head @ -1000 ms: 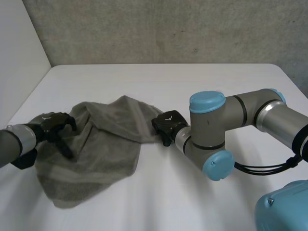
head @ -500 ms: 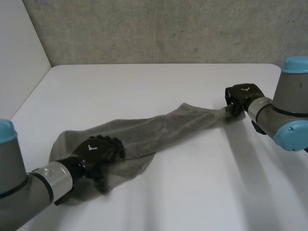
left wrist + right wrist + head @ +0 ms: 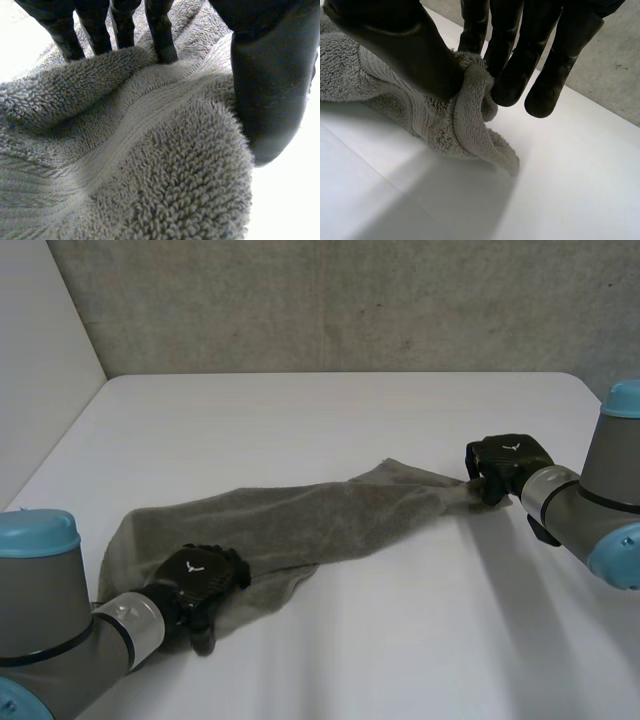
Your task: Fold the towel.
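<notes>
While edge-pinched — towel (image 3: 300, 520), left hand (image 3: 195, 576), right hand (image 3: 506, 462).

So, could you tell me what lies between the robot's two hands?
The towel lies drawn out from the left hand to the right hand, as the head view shows.

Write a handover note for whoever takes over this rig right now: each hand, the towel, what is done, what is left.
Left hand: open on the towel, pinning the end nearest the robot.
Right hand: shut on the towel's opposite corner.
Towel: on the table, drawn out into a long bunched strip between the hands.
Done: one end gripped.
Left: spread it flat, then fold; no neat fold yet.
</notes>
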